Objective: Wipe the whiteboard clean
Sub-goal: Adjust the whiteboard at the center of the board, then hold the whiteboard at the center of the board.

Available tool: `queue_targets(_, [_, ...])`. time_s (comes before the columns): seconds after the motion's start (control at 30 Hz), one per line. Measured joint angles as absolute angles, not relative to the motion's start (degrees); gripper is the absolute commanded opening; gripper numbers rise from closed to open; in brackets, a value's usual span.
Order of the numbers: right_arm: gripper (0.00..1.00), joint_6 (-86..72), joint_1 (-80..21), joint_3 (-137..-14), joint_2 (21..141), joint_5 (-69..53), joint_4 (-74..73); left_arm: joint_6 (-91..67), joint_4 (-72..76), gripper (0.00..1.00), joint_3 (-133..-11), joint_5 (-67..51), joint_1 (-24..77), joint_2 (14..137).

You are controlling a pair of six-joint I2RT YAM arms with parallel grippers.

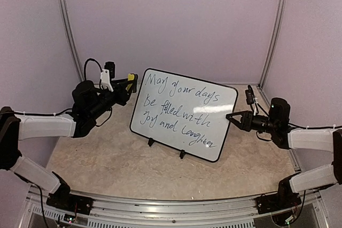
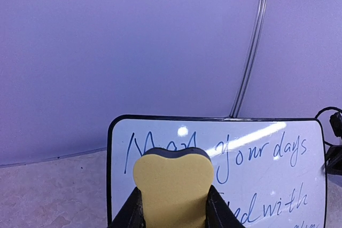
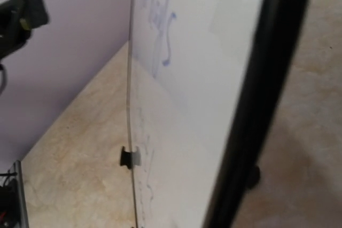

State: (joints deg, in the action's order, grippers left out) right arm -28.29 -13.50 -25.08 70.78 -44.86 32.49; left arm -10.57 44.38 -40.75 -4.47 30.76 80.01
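Left hand (image 2: 174, 213) pinches a yellow eraser (image 2: 173, 181), hiding part of whiteboard (image 2: 270, 150) writing.

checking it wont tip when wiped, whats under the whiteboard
Under the whiteboard, two small black feet rest on the beige table. How far they reach back, and any rear prop, is covered by the board itself.

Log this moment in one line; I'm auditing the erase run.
black-framed white rectangular whiteboard: upright, handwriting unerased | left gripper: shut on yellow foam eraser | right gripper: at whiteboard's right edge, grip unclear
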Motion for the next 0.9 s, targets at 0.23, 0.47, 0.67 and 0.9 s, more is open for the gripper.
queue_targets(0.23, [0.33,-28.95,-16.45,-24.58,63.24,-42.19,29.65,-4.51,46.61,0.29,-46.13,-8.34,29.95,88.01])
queue_targets(0.47, [0.43,-28.03,-16.99,-24.21,61.19,-39.11,27.62,-2.31,46.11,0.28,-56.71,-13.02,27.57,97.06])
queue_targets(0.67, [0.33,-27.9,-18.11,-24.21,64.53,-37.63,27.7,0.38,42.54,0.24,-64.16,-16.19,27.29,102.39])
queue_targets(0.9, [0.12,-27.4,-19.25,-24.21,66.43,-37.06,28.34,4.36,35.55,0.25,-70.15,-17.61,27.2,106.48])
